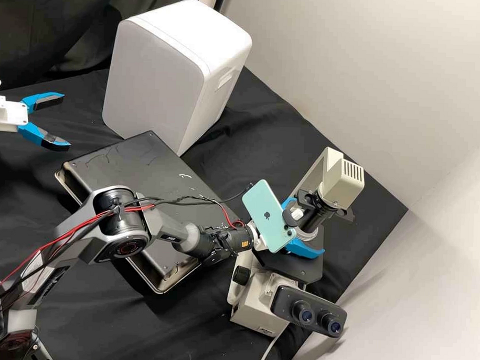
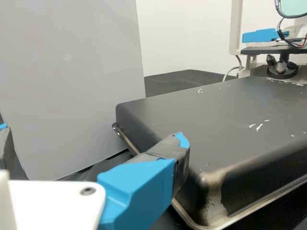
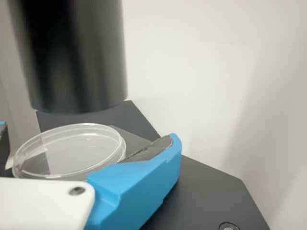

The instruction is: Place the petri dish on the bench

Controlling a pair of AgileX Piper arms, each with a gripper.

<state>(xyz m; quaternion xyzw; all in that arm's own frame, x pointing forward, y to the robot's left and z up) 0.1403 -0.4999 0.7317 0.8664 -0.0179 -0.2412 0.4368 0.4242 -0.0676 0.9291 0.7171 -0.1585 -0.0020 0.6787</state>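
Note:
A clear petri dish (image 3: 69, 151) lies flat on the black microscope stage (image 3: 201, 191), under the dark objective barrel (image 3: 72, 52). My right gripper (image 3: 85, 134) is open and straddles the dish, one blue finger (image 3: 144, 172) right at its rim. In the high view this gripper (image 1: 301, 229) sits at the microscope stage, partly hidden behind the pale green phone (image 1: 267, 215) on its wrist. My left gripper (image 1: 56, 120) hangs open and holds nothing at the far left, above the black cloth; its wrist view shows its fingers (image 2: 144, 177) near the tray's corner.
An upturned black metal tray (image 1: 146, 171) lies mid-bench, with the right arm stretched over it. A white box (image 1: 175, 67) stands behind the tray. The microscope (image 1: 278, 297) with its camera head (image 1: 337, 178) stands at the right, close to the wall and the bench's edge.

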